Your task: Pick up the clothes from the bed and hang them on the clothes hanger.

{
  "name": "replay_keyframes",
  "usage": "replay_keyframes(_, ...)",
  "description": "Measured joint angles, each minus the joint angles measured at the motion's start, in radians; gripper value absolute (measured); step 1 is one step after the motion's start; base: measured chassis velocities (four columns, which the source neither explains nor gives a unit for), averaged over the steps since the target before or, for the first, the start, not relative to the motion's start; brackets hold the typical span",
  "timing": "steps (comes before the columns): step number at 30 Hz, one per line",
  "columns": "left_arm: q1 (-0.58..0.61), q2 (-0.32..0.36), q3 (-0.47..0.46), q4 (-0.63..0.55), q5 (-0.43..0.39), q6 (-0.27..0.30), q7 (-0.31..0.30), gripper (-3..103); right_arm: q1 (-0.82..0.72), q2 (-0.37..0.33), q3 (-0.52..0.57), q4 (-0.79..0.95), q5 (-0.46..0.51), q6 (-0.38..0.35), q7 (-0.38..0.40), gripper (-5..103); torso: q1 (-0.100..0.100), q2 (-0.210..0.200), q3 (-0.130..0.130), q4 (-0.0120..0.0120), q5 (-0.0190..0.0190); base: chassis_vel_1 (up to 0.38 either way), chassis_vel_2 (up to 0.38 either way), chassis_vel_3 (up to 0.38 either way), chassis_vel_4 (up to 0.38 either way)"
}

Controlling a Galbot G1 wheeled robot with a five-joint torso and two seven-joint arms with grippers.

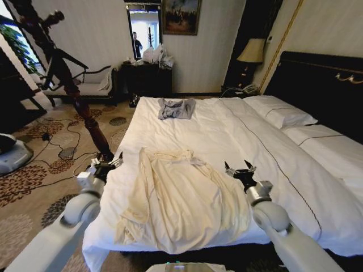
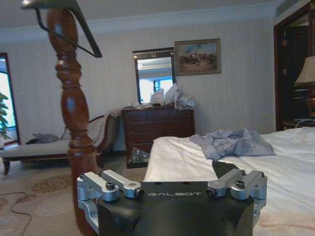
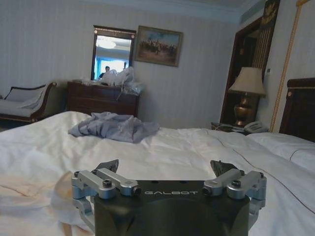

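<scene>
Nearby, one carved dark wooden post (image 1: 85, 110) rises at the left of the head frame beside the bed (image 1: 238, 136), with one clothes hanger (image 2: 74, 24) at its top, upper left in the left wrist frame. One small grey garment (image 1: 176, 107) lies at upper centre on the duvet; two white pillows (image 1: 281, 113) sit at right. One cream garment, the clothes (image 1: 181, 198), sprawls at lower centre between both arms. Left gripper (image 1: 108, 163) hovers at the bed's left edge just beside the clothes, jaws apart and empty. Right gripper (image 1: 240, 168) hovers over the duvet just right of the clothes, jaws also apart.
</scene>
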Motion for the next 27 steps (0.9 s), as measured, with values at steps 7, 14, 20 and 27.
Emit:
replay_keyframes(7,0.067,-0.007,-0.075,-0.083,0.052,0.015,-0.022,100,-0.058,0.034,0.031,0.039,-0.022,0.004,-0.004,100,0.000,0.000,0.000,-0.0002,-0.0001,0.000,0.000,0.000,0.000)
replay_keyframes(14,0.061,0.064,-0.151,-0.202,-0.035,0.120,-0.100,100,-0.103,0.062,0.042,0.053,-0.044,0.004,-0.007,100,0.000,0.000,0.000,-0.0002,0.0001,0.000,0.000,0.000,0.000)
replay_keyframes(20,-0.026,0.209,-0.270,-0.285,-0.323,0.277,-0.233,100,-0.149,0.087,0.065,0.065,-0.064,0.008,-0.012,100,0.000,0.000,0.000,-0.0001,0.0000,0.000,0.000,0.000,0.000)
replay_keyframes(27,-0.272,0.398,-0.314,-0.171,-0.529,0.350,-0.272,100,-0.170,0.110,0.070,0.072,-0.076,0.009,-0.012,100,0.000,0.000,0.000,-0.0008,0.0003,0.000,0.000,0.000,0.000)
